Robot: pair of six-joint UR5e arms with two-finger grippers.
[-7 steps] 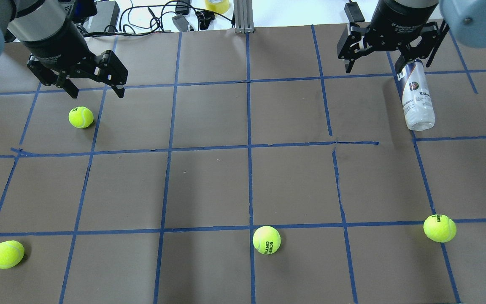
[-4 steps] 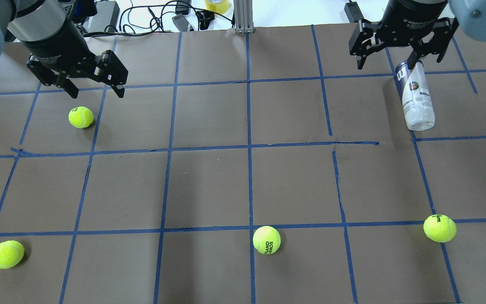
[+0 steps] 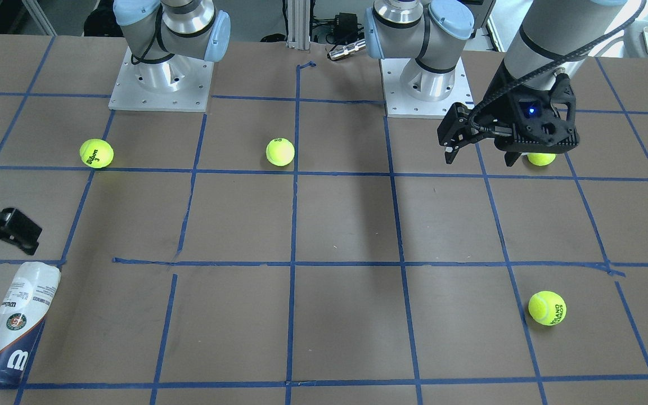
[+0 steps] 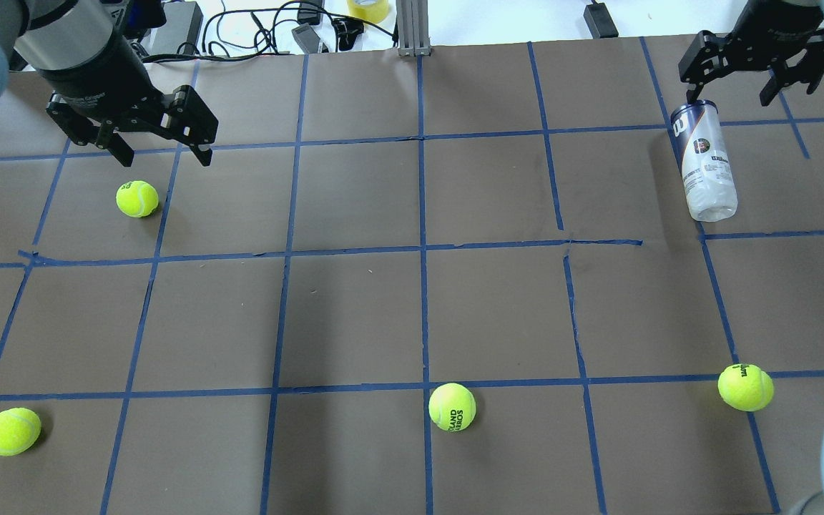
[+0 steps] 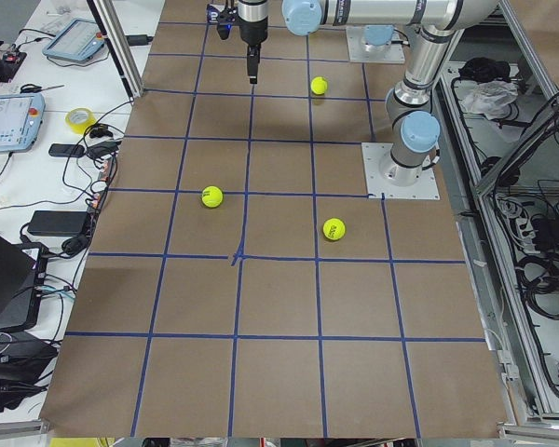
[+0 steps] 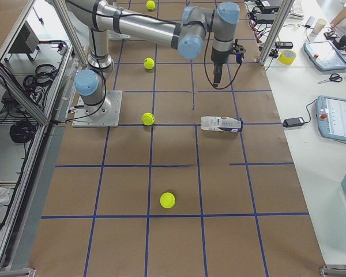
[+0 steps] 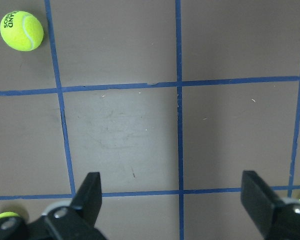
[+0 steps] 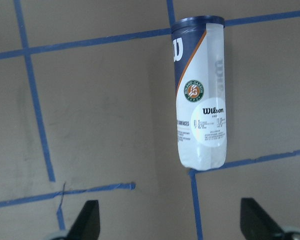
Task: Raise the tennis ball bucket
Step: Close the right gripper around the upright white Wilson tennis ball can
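Observation:
The tennis ball bucket point(image 4: 705, 161) is a clear can with a white label and a navy Wilson band. It lies on its side on the brown table at the far right, and appears empty. It also shows in the front view point(image 3: 14, 323), the right side view point(image 6: 221, 124) and the right wrist view point(image 8: 200, 100). My right gripper point(image 4: 730, 89) is open and empty. It hangs above the table near the can's white end, not touching it. My left gripper point(image 4: 163, 154) is open and empty at the far left, above bare table.
Three more tennis balls lie near the robot: left point(image 4: 12, 430), middle point(image 4: 452, 406) and right point(image 4: 745, 387). Cables, power bricks and a tape roll point(image 4: 368, 8) lie past the far table edge, beside an aluminium post point(image 4: 412, 28).
My right gripper has moved right and down toward the can, still open. The can has not moved. The left arm has not moved.

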